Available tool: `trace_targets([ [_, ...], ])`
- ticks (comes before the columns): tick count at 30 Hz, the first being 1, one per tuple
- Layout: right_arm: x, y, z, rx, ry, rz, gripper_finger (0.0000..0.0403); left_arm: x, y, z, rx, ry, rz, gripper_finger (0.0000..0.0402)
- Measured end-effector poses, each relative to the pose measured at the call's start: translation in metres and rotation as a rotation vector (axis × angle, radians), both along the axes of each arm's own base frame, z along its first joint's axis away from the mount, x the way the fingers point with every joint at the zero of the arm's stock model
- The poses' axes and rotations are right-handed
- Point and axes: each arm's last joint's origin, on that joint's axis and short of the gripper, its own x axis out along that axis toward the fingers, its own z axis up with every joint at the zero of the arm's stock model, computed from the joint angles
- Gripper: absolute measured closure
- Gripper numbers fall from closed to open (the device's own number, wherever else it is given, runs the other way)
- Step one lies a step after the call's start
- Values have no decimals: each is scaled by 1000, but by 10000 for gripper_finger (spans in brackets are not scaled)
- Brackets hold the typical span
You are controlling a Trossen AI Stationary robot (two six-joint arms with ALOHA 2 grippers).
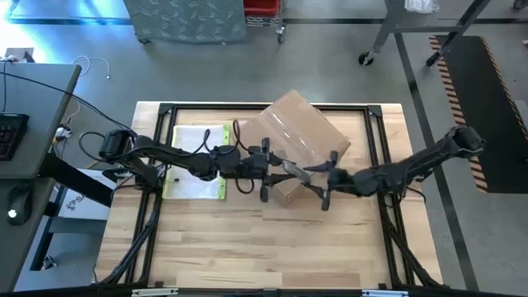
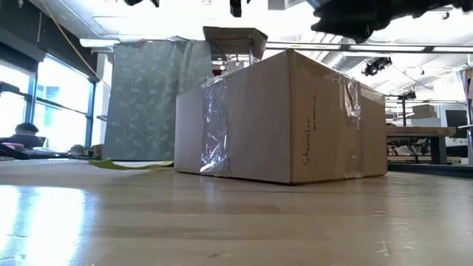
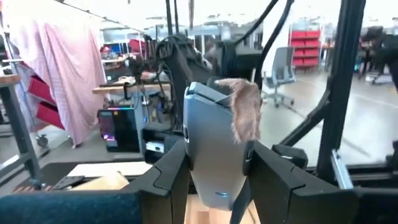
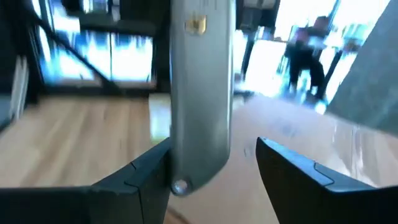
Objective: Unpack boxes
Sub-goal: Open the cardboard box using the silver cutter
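Note:
The brown cardboard box (image 1: 301, 132) stands on its bottom at the table's middle, turned askew, with clear tape over its edges (image 2: 216, 133). Above its near corner, a grey hand tool (image 1: 295, 171) hangs between both grippers. My left gripper (image 1: 276, 167) comes level from the left and is shut on the tool (image 3: 214, 137). My right gripper (image 1: 318, 177) comes level from the right and stands open around the tool's other end (image 4: 199, 93). My left gripper pinches the tool's lower sides (image 3: 205, 174) between its two fingers, coming level from the table's left. The tool points out along the fingers toward the right gripper, clear of the box. My right gripper has one finger (image 4: 149, 171) close against the tool's side; whether they touch I cannot tell. The other finger (image 4: 280, 165) stands apart.
A flat clear sleeve with a yellow edge (image 1: 198, 161) lies on the table left of the box. Black frame rails (image 1: 247, 107) run round the tabletop. A desk with a keyboard (image 1: 12, 132) stands at the far left. Bare wood (image 1: 264, 247) lies toward the near edge.

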Motion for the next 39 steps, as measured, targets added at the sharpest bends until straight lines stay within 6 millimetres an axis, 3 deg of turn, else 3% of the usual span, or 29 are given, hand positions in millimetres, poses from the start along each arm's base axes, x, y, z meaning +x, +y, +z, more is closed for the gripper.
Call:
trace_targets([
  [5,-1,-4,0,12,-185,7,194,-3,2,-1,-21,-55,8,291],
  [12,9,-4,14,-61,-211,19,193,-3,5,-3,-36,-53,17,291],
  [18,18,-8,13,-44,-202,24,200,-3,6,-3,-37,-53,28,291],
  [21,22,-11,10,-3,-203,53,220,-3,6,-3,-38,-51,33,291],
  [26,23,-12,11,19,-224,57,296,-3,6,-2,-49,-56,52,291],
  [31,18,-12,13,11,-204,26,297,-3,7,-4,-43,-25,58,289],
  [35,1,-17,23,24,-177,-121,297,-8,14,-9,-36,96,166,220],
  [39,-23,-27,29,59,-118,-233,297,-21,45,-2,-101,239,382,183],
])
